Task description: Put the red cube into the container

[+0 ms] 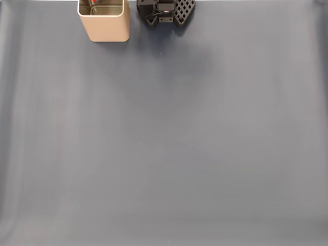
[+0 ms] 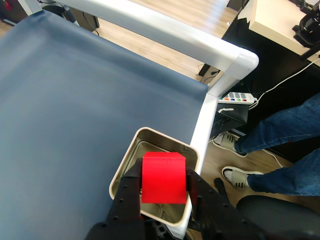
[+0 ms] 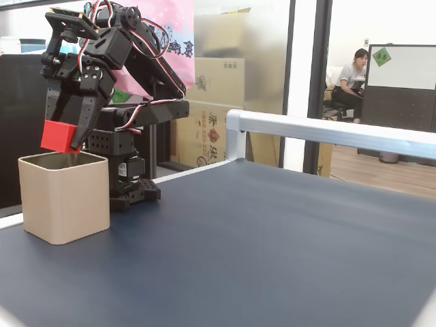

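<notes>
Worktop [image 1: 169, 154] is a dark blue-grey mat with a white rounded frame rail [image 3: 327, 129] along its edge; wood floor beyond it. Room is an office: cardboard boxes [image 3: 214, 116] behind glass, a pink poster [image 3: 174, 30] whose print is too small to read, a green tag on a whiteboard [image 3: 402, 68], and a person seated at a desk [image 3: 351, 75] in the background.

The end effector [image 2: 164, 197] is closed on the red cube [image 2: 163, 177], fingers [image 2: 127, 192] pressing both side faces. The cube hangs over the open top of the container [image 3: 63, 197], its lower edge about level with the rim in a fixed view [image 3: 61, 136].

Wrist view also shows a power strip [image 2: 236, 97] on a black box and a person's jeans and shoes [image 2: 240, 177] beside the worktop. In a fixed view the container [image 1: 105, 25] sits at the mat's top edge, beside the arm base [image 1: 166, 13].
</notes>
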